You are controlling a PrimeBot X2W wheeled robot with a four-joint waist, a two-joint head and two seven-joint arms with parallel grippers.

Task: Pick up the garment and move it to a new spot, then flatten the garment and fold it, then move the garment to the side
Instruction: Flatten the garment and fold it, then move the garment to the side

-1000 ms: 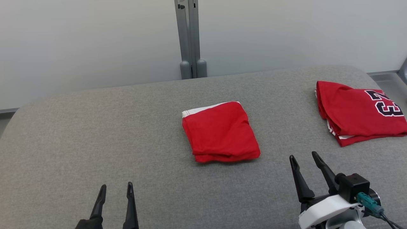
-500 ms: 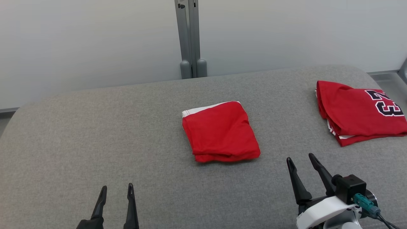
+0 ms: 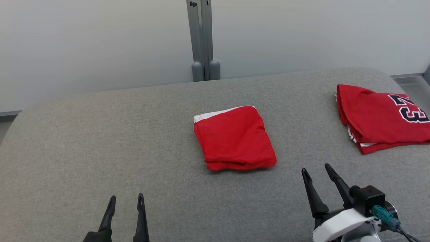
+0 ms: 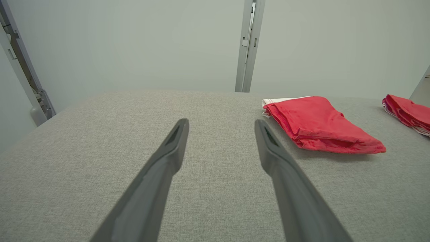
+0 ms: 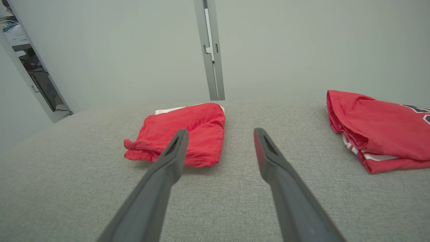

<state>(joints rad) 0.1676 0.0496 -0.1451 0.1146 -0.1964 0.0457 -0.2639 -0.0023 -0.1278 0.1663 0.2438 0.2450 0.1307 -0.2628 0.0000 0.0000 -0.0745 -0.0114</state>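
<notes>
Well apart, our left gripper (image 3: 127, 196) and right gripper (image 3: 315, 168) point forward, jaws spread and empty; the folded red garment (image 3: 235, 137) lies ahead, centred on the grey surface (image 3: 100, 134), while the jersey (image 3: 376, 117) at right reads "23".

The numbered red jersey (image 3: 376, 121), beyond the right gripper's (image 3: 315, 168) fingers, runs off the head view's right edge with its dark digits still whole, and only a sliver of it shows at the left wrist view's right edge, far right of the left gripper's (image 4: 220, 121) fingers. In the right wrist view the finger (image 5: 169, 159) on that view's left covers part of the near edge of the folded red garment (image 5: 191, 127), whose lower layers lie tucked under its top fold. The clutter in the dark gap (image 5: 40, 84) far left of those fingers is too blurred to make out.
</notes>
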